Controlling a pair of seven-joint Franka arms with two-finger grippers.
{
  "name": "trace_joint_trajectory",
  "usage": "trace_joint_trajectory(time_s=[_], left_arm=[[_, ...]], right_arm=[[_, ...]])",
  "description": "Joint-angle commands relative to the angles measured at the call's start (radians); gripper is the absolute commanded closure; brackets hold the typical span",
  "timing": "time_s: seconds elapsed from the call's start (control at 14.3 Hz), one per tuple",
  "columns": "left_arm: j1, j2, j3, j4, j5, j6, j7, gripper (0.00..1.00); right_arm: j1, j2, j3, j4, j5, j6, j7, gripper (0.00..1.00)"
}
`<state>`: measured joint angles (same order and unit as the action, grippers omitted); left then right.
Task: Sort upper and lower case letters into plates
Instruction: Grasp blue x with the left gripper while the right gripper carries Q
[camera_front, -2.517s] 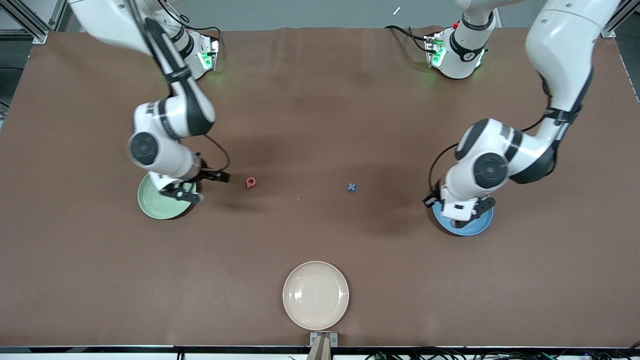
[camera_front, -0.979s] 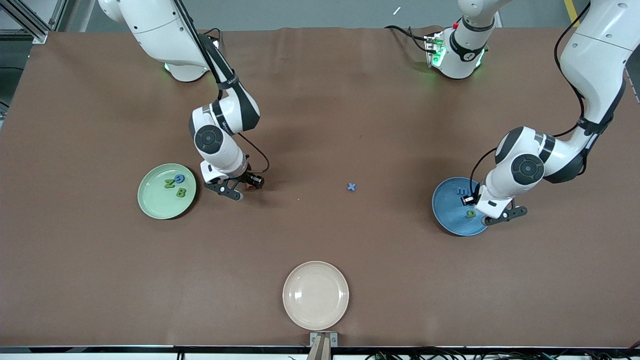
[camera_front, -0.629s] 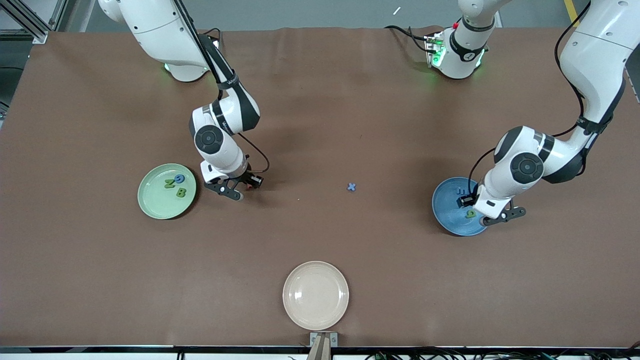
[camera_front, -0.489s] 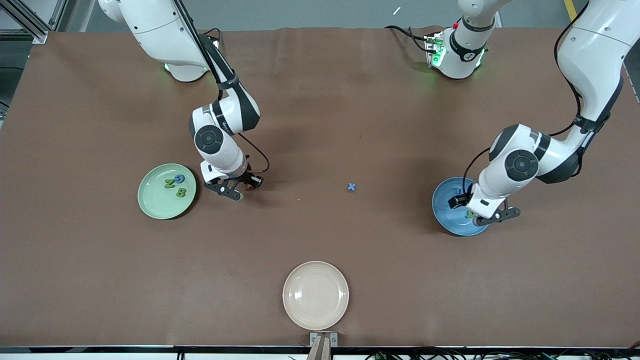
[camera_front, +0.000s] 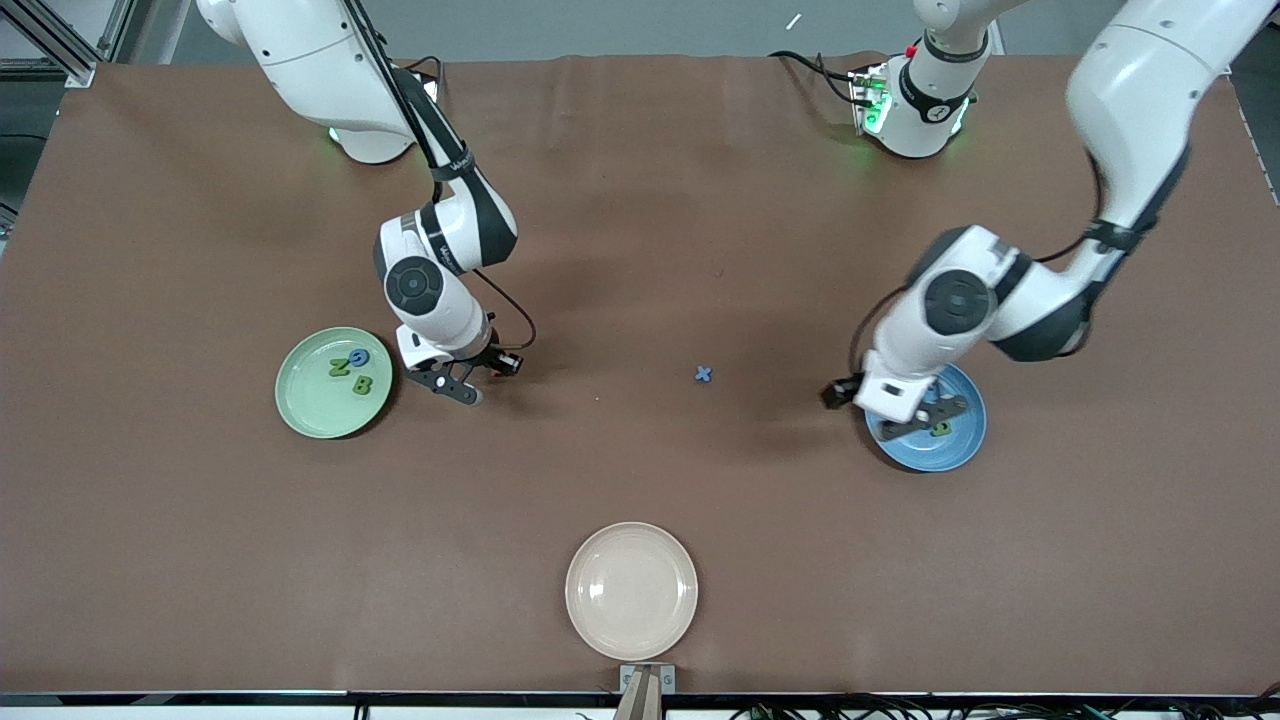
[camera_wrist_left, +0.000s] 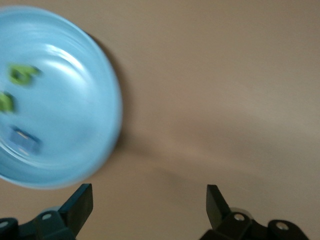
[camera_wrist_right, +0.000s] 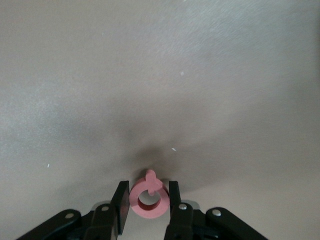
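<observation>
In the pale green plate (camera_front: 305, 405), three letters (camera_front: 352, 370).

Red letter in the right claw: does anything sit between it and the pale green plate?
Nothing visible does. The right claw is shut on the red letter, and only bare tablecloth lies between it and the pale green plate.

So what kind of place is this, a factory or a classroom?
Most likely a robotics lab. Two white robot arms are fixed to one brown-covered table, with metal framing at its corners. They work with toys, not products: the right gripper is shut on a red letter, beside a pale green plate holding letters.
</observation>
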<state>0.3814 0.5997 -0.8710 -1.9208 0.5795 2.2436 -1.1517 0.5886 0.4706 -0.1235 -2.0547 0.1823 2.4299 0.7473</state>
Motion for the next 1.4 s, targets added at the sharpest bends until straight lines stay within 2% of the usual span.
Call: trace_joint_trajectory(time_s=[0.0,0.14,0.42,0.56,0.7,0.98,1.33], left_arm=[[-0.119,0.067,0.01,0.095,-0.015,-0.027,-0.13,0.0],[-0.209,0.109,0.029,0.15,-0.017,-0.027,-0.201,0.0],[-0.453,0.178,0.18,0.291,-0.041,-0.027,-0.275,0.0],[-0.542,0.189,0.246,0.307,-0.093,-0.025,-0.276,0.0],[-0.579,0.192,0.28,0.302,-0.105,-0.018,-0.276,0.0],[-0.582,0.212,0.28,0.289,-0.104,-0.015,-0.29,0.01],[-0.579,0.215,0.28,0.258,-0.104,0.013,-0.303,0.28]], right_arm=[[-0.009,-0.026,-0.083,0.088,-0.062,-0.168,-0.089,0.98],[-0.033,-0.049,-0.136,0.084,-0.064,-0.175,-0.243,0.98],[-0.199,-0.059,-0.142,0.073,-0.064,-0.196,-0.564,0.98],[-0.274,-0.052,-0.142,0.065,-0.064,-0.184,-0.665,0.98],[-0.322,-0.047,-0.14,0.065,-0.064,-0.172,-0.741,0.98],[-0.339,0.005,-0.137,0.064,-0.063,-0.121,-0.763,0.98],[-0.332,0.029,-0.134,0.064,-0.053,-0.12,-0.761,0.96]])
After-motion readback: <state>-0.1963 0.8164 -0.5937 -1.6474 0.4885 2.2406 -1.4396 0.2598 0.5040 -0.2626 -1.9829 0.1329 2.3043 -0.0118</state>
